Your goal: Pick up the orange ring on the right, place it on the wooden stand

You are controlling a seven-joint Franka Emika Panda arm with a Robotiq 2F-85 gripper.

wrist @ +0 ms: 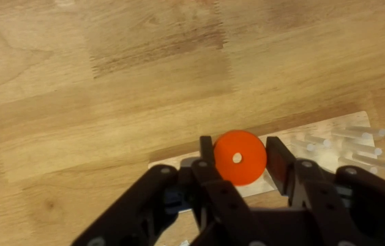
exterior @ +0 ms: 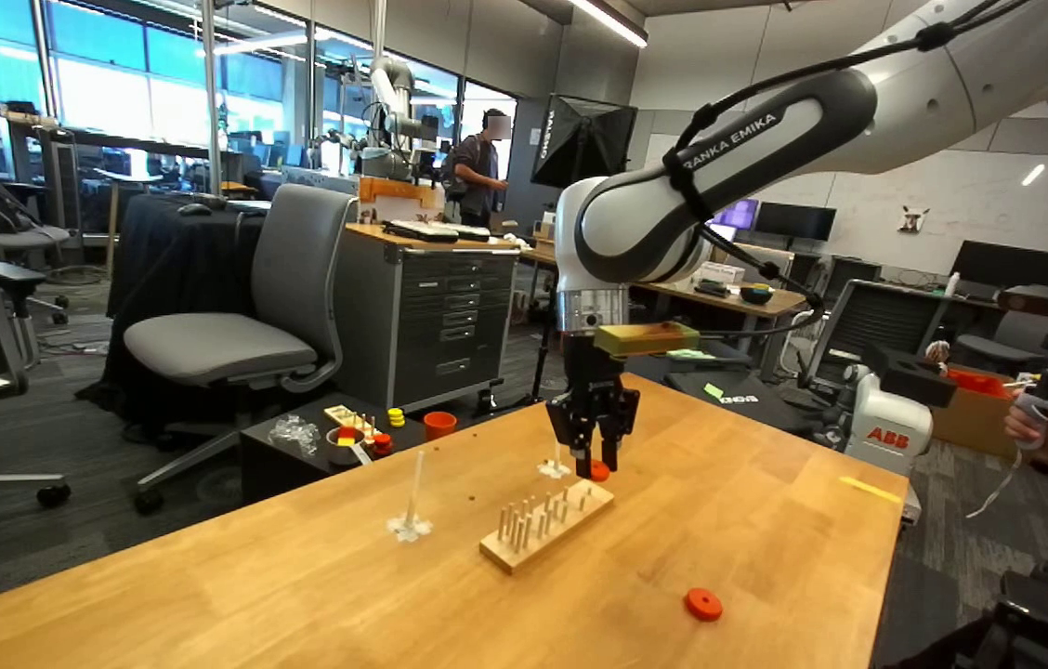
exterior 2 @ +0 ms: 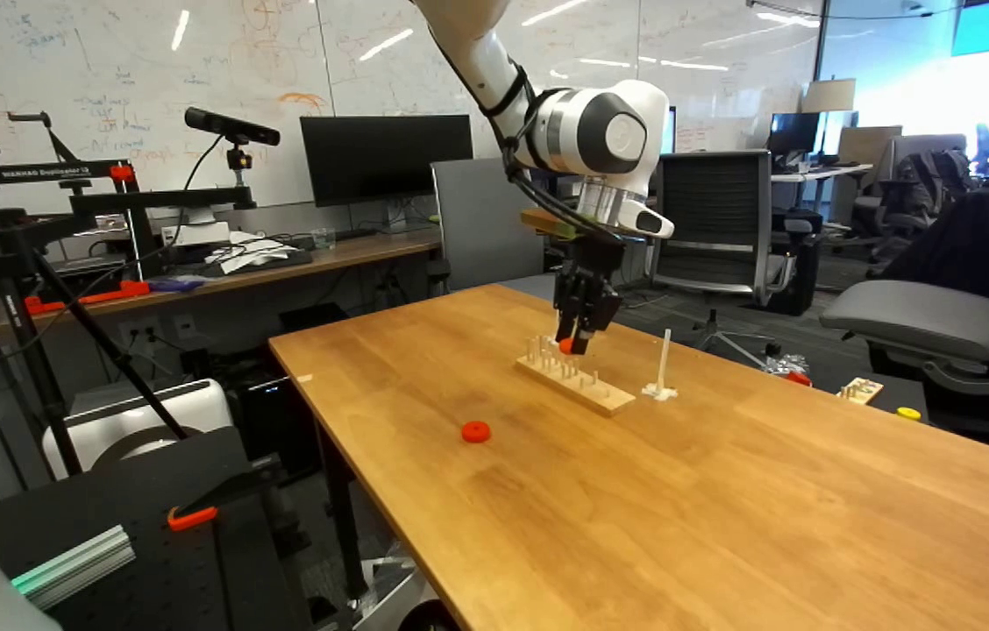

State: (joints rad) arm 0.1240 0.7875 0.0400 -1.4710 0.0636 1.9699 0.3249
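Note:
My gripper (exterior: 597, 462) is shut on an orange ring (wrist: 238, 172), which lies flat between the two fingertips with its hole facing up in the wrist view. The held ring also shows at the fingertips in both exterior views (exterior: 599, 472) (exterior 2: 565, 346). The wooden stand (exterior: 598, 501) is a pale board with several thin upright pegs. In the wrist view the ring and fingers are over the stand (wrist: 255, 189) and hide part of it and some pegs. A second orange ring (exterior: 702, 604) lies flat on the table in both exterior views (exterior 2: 475, 431).
A thin pale upright (exterior: 414, 492) is fixed to the table beside the stand, and it shows in both exterior views (exterior 2: 663, 364). Another upright (exterior: 556, 457) stands behind the gripper. A low black table (exterior: 282, 469) with small parts is beyond the wooden table's (exterior: 320, 557) edge.

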